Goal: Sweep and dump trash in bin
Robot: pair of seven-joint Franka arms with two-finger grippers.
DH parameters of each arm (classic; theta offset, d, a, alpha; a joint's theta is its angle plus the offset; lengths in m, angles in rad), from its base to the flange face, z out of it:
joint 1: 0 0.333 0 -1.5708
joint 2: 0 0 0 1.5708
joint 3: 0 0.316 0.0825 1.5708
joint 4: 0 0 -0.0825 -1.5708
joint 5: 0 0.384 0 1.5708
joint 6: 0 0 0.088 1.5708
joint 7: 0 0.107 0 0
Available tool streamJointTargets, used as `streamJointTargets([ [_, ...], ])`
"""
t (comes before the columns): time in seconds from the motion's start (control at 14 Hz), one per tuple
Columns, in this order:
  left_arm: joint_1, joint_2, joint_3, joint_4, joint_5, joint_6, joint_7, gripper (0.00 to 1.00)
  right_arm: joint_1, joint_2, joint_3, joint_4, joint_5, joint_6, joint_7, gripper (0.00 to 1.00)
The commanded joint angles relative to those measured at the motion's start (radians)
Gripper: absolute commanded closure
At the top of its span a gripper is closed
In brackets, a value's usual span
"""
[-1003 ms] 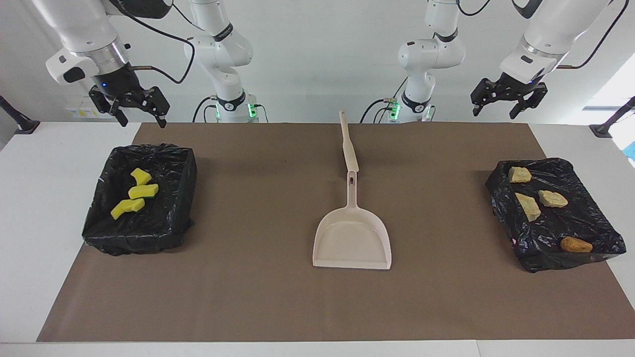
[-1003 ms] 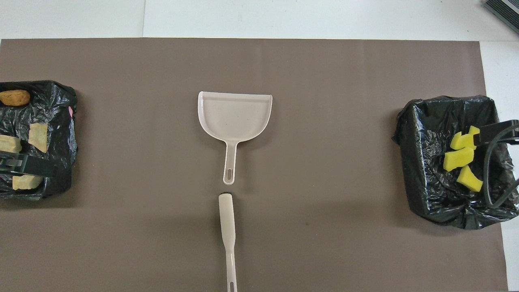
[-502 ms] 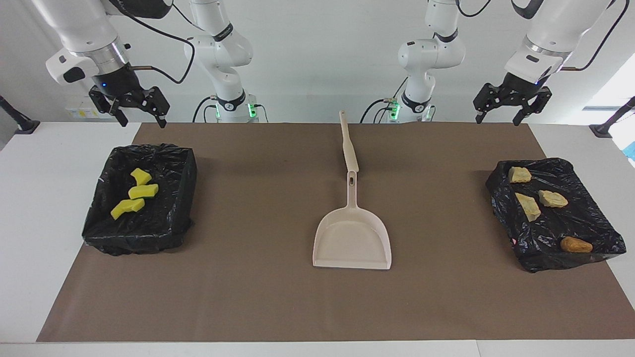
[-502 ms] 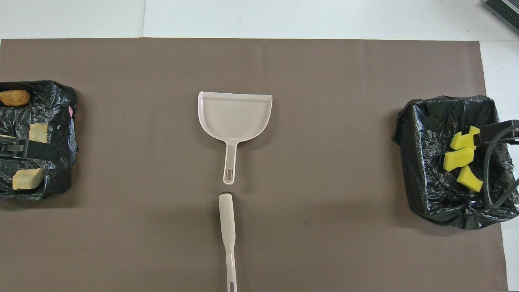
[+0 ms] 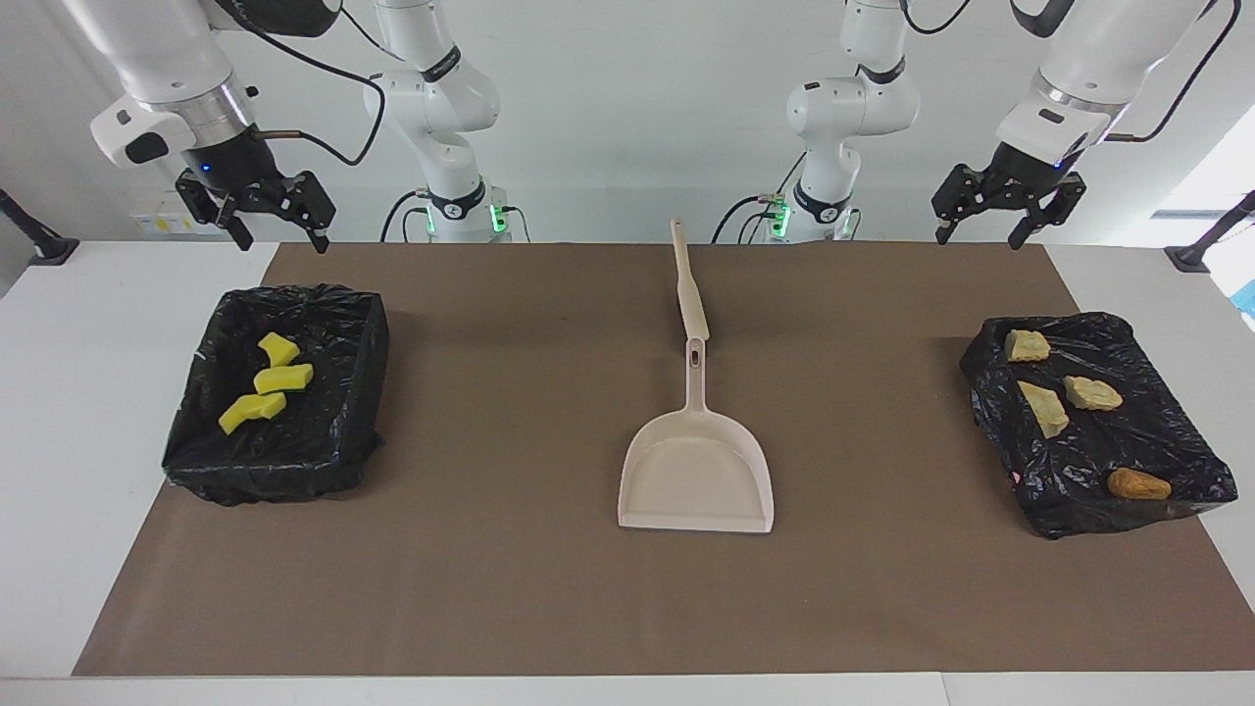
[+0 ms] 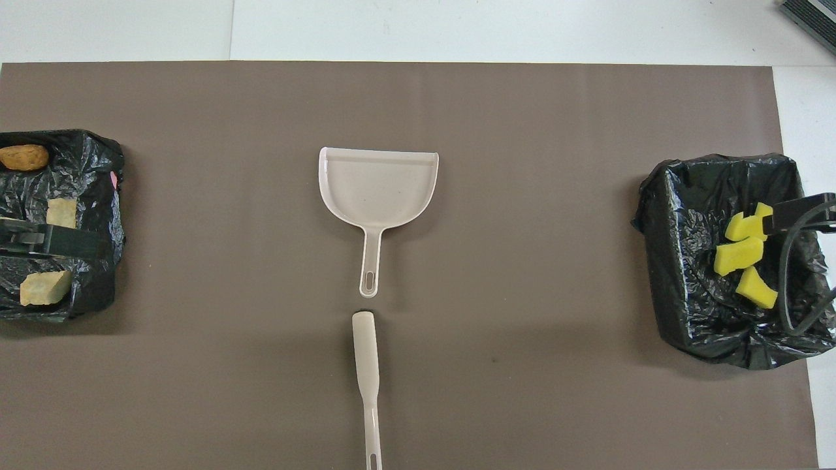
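The trash lies in two bins lined with black bags. Three yellow sponge pieces (image 5: 282, 378) (image 6: 738, 254) lie in the bin (image 5: 368, 343) at the right arm's end. Three tan chunks (image 5: 1091, 393) (image 6: 44, 288) and an orange-brown lump (image 5: 1138, 483) (image 6: 23, 157) lie in the bin (image 5: 1177, 343) at the left arm's end. My right gripper (image 5: 282, 240) (image 6: 800, 215) hangs open and empty over the sponge bin. My left gripper (image 5: 980, 233) (image 6: 26, 236) hangs open and empty over the chunk bin.
A beige dustpan (image 5: 696, 476) (image 6: 379, 186) lies flat mid-table on the brown mat (image 5: 510, 588), its handle toward the robots. A beige brush handle (image 5: 690, 294) (image 6: 367, 365) lies in line with it, nearer to the robots.
My left gripper has shifted a little over the chunk bin, uncovering one tan chunk in the overhead view. The right arm and all objects have not moved.
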Motion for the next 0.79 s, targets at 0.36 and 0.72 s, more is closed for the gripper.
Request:
streamJointTargets([
  [0.36, 0.017, -0.011, -0.008, -0.009, 0.009, -0.048, 0.000, 0.00, -0.003, -0.016, 0.001, -0.018, 0.020, -0.005, 0.005, 0.00],
  [0.72, 0.021, -0.011, -0.008, -0.009, 0.010, -0.039, -0.011, 0.00, -0.003, -0.016, 0.001, -0.018, 0.020, -0.005, 0.005, 0.00],
])
